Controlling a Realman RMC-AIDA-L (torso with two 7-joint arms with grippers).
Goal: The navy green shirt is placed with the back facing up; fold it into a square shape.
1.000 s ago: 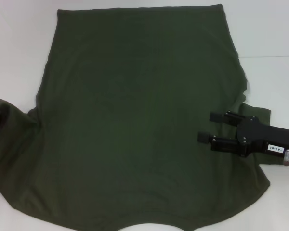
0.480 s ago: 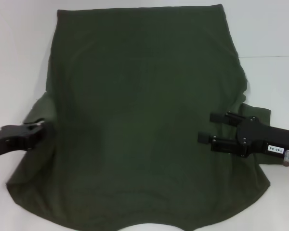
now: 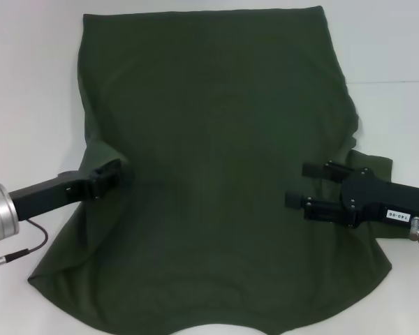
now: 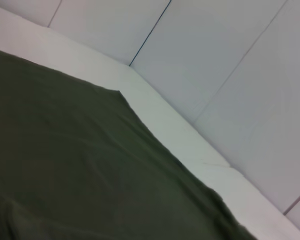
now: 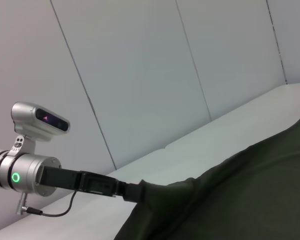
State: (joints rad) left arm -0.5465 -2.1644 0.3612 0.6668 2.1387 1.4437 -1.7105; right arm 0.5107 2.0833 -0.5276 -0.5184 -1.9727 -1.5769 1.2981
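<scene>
Left gripper (image 3: 119,169) has moved inward since the earlier frames, from the far left edge of the head view to left of centre, and the left sleeve came with it: that sleeve is now folded over onto the shirt body, no longer spread toward the lower-left corner. Left fingertips are buried in the cloth fold, apparently pinched on it, but the closure itself is hidden, so I cannot tell for sure. Its silver wrist with a green light sits at the left edge, cable hanging below.

Navy green shirt (image 3: 216,160) fills the middle of the head view, plain side up on the white table (image 3: 28,84), hem at the top, collar cutout at the bottom edge. Left wrist view shows only the shirt's (image 4: 80,170) flat cloth and one corner against the table and wall panels. Right wrist view shows the left gripper (image 5: 135,192) at centre-left, its tip hidden in the raised cloth.

Right gripper (image 3: 298,184) is unchanged at right of centre, over the shirt's right side near the right sleeve, its two fingers spread apart, holding nothing.
</scene>
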